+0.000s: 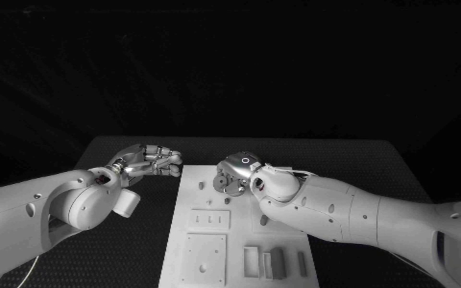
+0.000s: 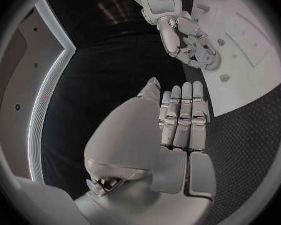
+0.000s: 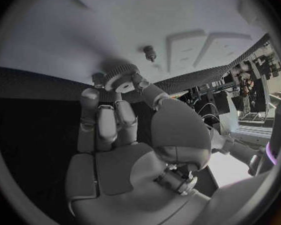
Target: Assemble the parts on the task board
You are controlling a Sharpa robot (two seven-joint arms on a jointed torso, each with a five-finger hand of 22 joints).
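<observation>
Gear [image 3: 120, 78] pinched by right robot hand [image 1: 236, 170] over task board [image 1: 197, 251].

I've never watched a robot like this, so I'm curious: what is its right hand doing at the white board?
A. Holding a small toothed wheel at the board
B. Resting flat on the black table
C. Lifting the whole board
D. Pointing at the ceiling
A: the right wrist view shows the right hand with its fingers pinching a gear against the task board.

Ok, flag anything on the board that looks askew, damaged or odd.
Nothing stands out. The task board lies flat on the table, the right hand holds a gear over its far end, and the left hand is beside the board.
</observation>
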